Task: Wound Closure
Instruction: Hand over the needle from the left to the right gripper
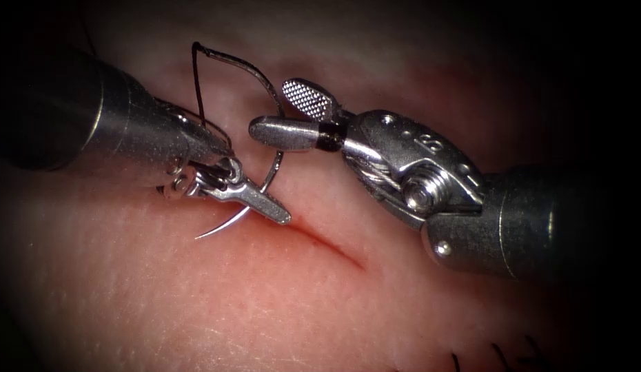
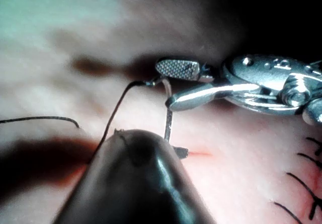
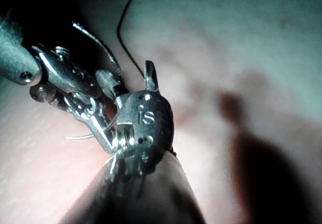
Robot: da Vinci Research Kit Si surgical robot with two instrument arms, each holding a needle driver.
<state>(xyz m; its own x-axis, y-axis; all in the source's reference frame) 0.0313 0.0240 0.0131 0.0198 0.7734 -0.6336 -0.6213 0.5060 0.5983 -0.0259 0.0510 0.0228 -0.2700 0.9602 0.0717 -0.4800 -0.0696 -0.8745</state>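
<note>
Tissue point(image 1: 196, 303) with cut point(image 1: 327, 242), needle above its left end.
Right tool point(image 1: 293, 114), jaws parted and empty, straddles the needle's point(image 1: 231, 222) upper curve; left tool point(image 1: 262, 204) clamps it near the tip, pointing left; thread point(image 1: 196, 83) rises behind; suture ends point(image 1: 496, 355) nearby.

The pale pink, slab-like pork tissue point(image 1: 196, 303) has a thin red slit of a cut point(image 1: 327, 242). The curved steel needle point(image 1: 227, 224) is shiny silver, and the thin thread point(image 1: 196, 83) is black. The right arm's silver metal tool point(image 1: 296, 117) has a cross-hatched pad and a black band.
</note>
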